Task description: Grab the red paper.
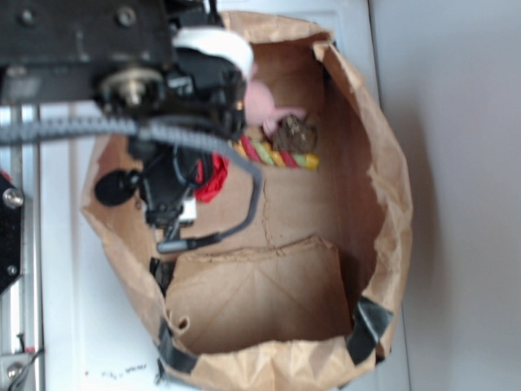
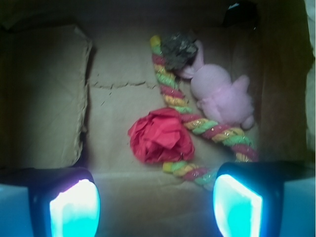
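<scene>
From the exterior view we look down on a brown paper bag (image 1: 383, 187) standing open on a pale counter (image 1: 73, 244), with the robot arm (image 1: 175, 122) reaching in from ten o'clock. The arm covers most of the red paper (image 1: 213, 179), so we see only a small bright red patch beside the black hand (image 1: 167, 216), and from here we cannot tell how its jaws stand.

The wrist view gives us what the arm hides. The red paper (image 2: 161, 136) lies whole on the bag floor, near the centre of the frame. It is a bright red crumpled wad, folded like rose petals. A red, yellow and green twisted rope (image 2: 217, 132) touches its three o'clock edge and curls round to five o'clock. A pink soft toy (image 2: 222, 96) sits at two o'clock from the paper, with a dark crumpled lump (image 2: 178, 49) beyond it at twelve. The hand (image 2: 155, 207) hangs at six o'clock with its fingers (image 2: 74, 210) spread wide, holding nothing, apart from the paper.
</scene>
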